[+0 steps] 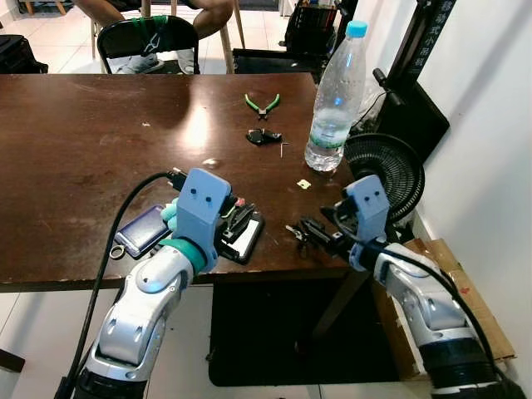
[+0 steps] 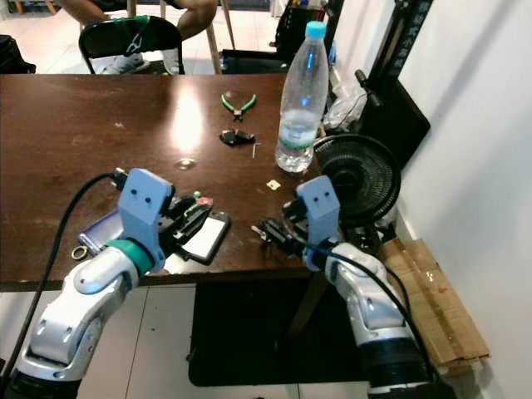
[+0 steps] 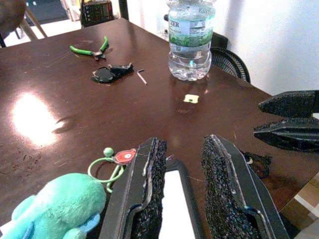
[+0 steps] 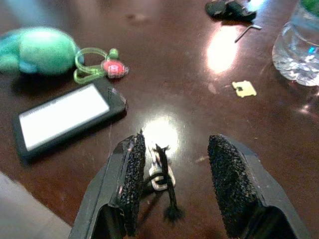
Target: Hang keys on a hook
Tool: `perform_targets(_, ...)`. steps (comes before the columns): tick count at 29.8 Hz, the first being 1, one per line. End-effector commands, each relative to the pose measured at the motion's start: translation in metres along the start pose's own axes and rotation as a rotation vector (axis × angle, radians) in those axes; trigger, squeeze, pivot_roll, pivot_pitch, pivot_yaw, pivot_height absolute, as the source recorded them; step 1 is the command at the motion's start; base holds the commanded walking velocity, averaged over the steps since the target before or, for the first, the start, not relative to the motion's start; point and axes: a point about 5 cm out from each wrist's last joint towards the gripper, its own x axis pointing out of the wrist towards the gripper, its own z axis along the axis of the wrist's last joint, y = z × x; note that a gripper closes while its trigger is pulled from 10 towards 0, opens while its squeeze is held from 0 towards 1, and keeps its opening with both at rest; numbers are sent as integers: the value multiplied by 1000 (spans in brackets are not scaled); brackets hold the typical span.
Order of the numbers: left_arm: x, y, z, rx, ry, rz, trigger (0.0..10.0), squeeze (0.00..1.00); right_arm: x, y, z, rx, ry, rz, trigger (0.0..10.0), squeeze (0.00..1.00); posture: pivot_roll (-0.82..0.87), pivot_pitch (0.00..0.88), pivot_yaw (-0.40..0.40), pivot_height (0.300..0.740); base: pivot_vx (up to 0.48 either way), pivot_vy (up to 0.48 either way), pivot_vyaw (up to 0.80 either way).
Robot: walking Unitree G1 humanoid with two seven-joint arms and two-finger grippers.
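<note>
A small key ring with a black cord [image 4: 160,172] lies on the dark wooden table [image 1: 91,141] near its front right edge. My right gripper [image 4: 178,144] is open just above the table, and the keys sit between its fingers, close to one pad [image 4: 133,174]. My left gripper [image 3: 183,147] is open too, low over a black phone [image 1: 245,238] with a white screen. Beside the phone lie a teal plush toy [image 3: 55,209] and its green ring with a red tag [image 3: 117,159]. A black key fob [image 1: 263,136] rests mid-table.
Green pliers [image 1: 262,104] and a water bottle [image 1: 337,96] stand further back. A blue wallet [image 1: 143,230] lies at the front left. A black fan [image 1: 384,170] and a cardboard box [image 1: 465,299] crowd the table's right side against the wall. A person sits behind a chair [image 1: 148,37].
</note>
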Motion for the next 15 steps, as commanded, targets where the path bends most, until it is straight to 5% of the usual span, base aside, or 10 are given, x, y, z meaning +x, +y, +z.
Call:
perform_targets(1,-1,-1,-3,0,16,4,10000,0,0,5,-8,-50,44,33,10000,0,-77,85,65,740,0,0,0)
perform_targets(8,1,0,-2,-3,13,11,10000,0,-2,5,-14,-130,122,47,10000,0,-86,90,65,740,0,0,0)
perform_targets(15,4,-1,0,-10,0,-1,10000,0,-3,7,-22,-49,167,82,10000,0,-102,92,66,740,0,0,0)
